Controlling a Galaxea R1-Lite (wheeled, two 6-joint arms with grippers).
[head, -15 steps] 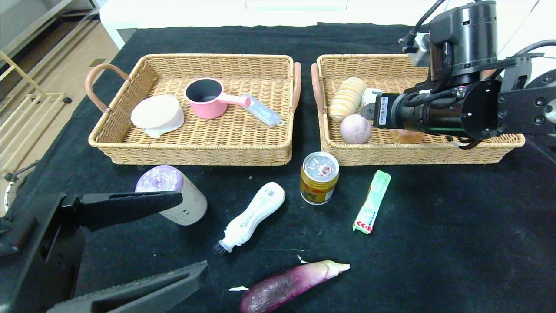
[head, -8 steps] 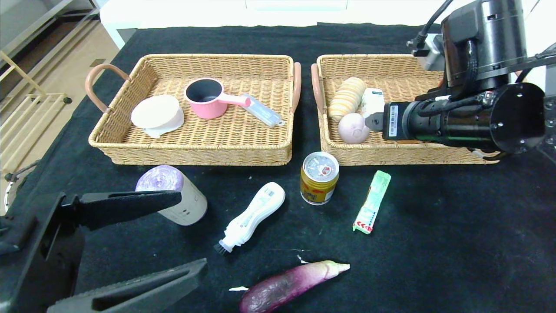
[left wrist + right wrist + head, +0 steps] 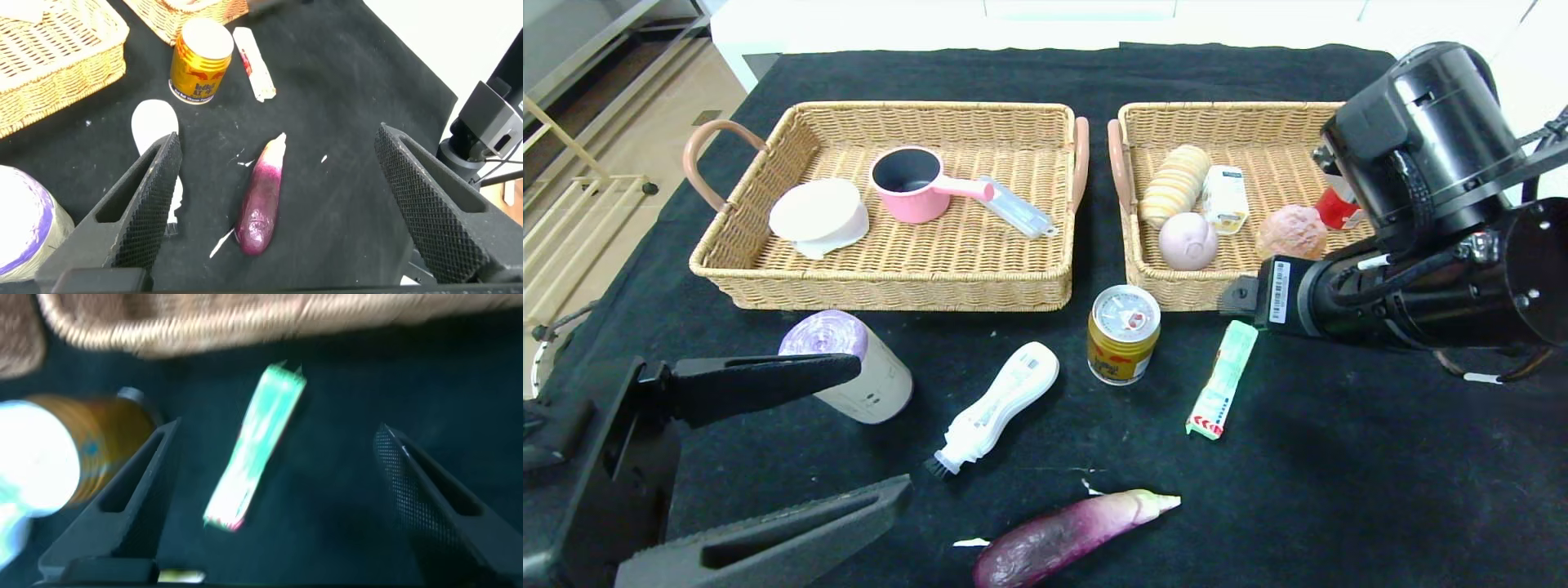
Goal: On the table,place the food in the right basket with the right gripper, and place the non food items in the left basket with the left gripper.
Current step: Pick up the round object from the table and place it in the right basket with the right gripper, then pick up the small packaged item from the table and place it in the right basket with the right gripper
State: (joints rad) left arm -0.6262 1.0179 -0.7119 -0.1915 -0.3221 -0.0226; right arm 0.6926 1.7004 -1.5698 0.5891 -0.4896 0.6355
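The right gripper (image 3: 274,498) hung with jaws spread above the green stick pack (image 3: 1222,379) on the table (image 3: 1339,457), seemingly its next pick; descent and closing remained. The left gripper (image 3: 278,204) waited, fingers apart

Can (image 3: 1123,333) before right basket (image 3: 1152,287); stick pack (image 3: 1222,378) right of can, brush (image 3: 995,408) left, roll (image 3: 854,367) further left; eggplant (image 3: 1070,535) nearest.

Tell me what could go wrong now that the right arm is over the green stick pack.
The green stick pack lies flat and thin between the right gripper's open jaws, so they might skid over it. The gold can stands close beside it and could get knocked over. Lifting out, the arm might also catch the right basket's front wall.
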